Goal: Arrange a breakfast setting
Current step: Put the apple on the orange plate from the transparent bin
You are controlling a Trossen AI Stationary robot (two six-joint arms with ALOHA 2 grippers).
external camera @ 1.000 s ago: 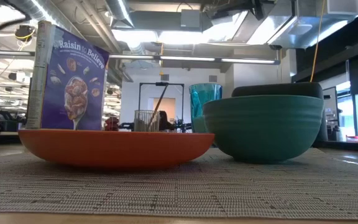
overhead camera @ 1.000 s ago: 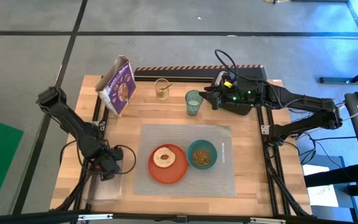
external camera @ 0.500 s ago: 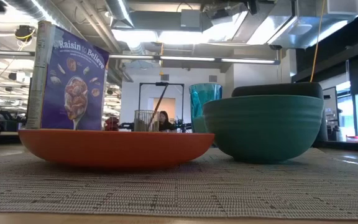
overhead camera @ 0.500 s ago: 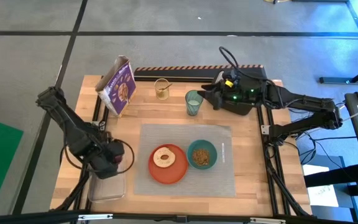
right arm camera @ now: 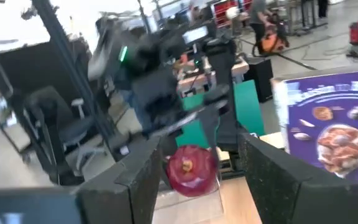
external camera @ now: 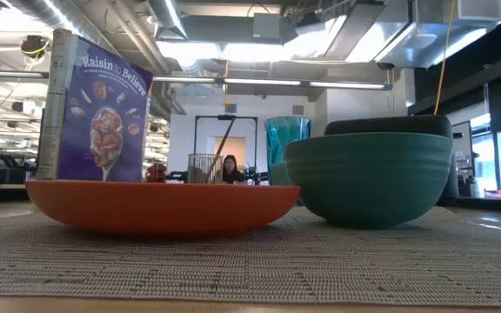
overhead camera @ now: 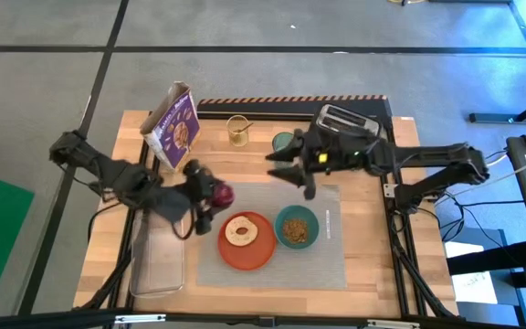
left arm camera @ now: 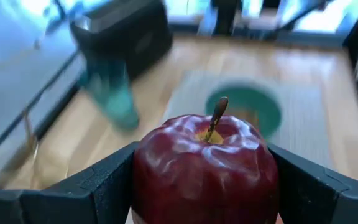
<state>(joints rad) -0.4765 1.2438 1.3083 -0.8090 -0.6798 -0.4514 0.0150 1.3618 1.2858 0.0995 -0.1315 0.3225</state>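
High view: plate (overhead camera: 261, 253) holds bagel (overhead camera: 241, 231); left pincer (overhead camera: 210, 194) grips apple (overhead camera: 221, 194).

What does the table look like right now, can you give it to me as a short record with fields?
left tool: shut on the dark red apple, held beside the placemat's left edge
right tool: open, empty, over the placemat's far edge
placemat: grey, holds plate and bowl
orange plate: has the bagel ring on it
teal bowl: right of the plate, brown contents
green cup: off the mat, near the toaster
cereal box: upright, far left
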